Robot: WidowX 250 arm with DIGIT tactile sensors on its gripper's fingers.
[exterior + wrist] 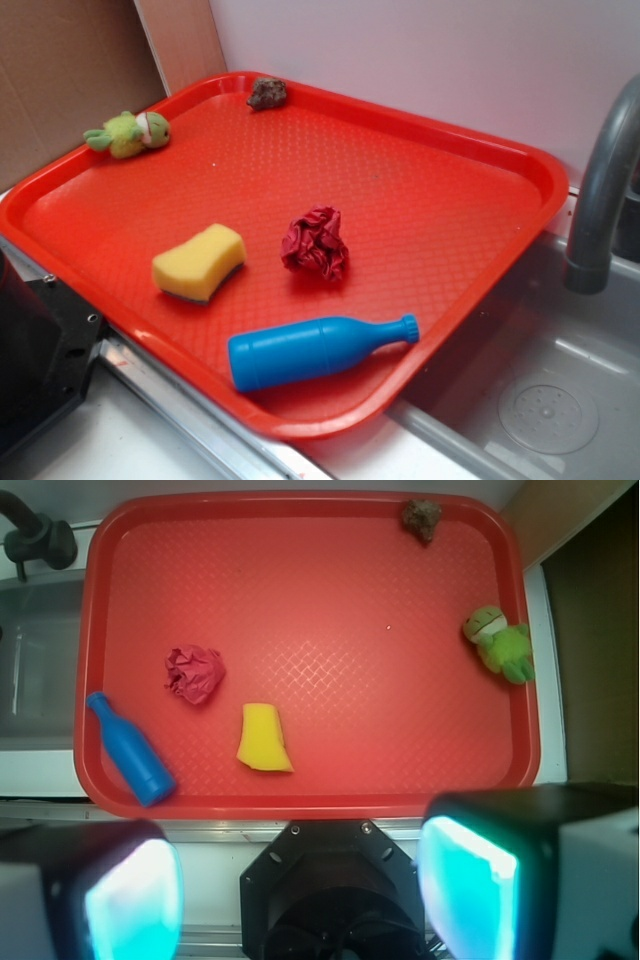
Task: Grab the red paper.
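The red paper [316, 244] [194, 673] is a dark-red crumpled ball lying on the orange-red tray [440, 190] [330, 600], between the yellow sponge [199, 262] [264, 739] and the blue bottle [315, 351] [131, 750]. In the wrist view my gripper [300, 890] hangs high above the tray's near edge, well away from the paper. Its two fingers [135, 900] stand wide apart with nothing between them. In the exterior view the gripper does not show; only a black part of the robot sits at the lower left.
A green plush toy [130, 133] [500, 643] lies at one tray edge and a brown stone [267, 93] [421, 518] in a far corner. A grey faucet [600, 190] [35, 535] and a sink basin [540, 400] adjoin the tray.
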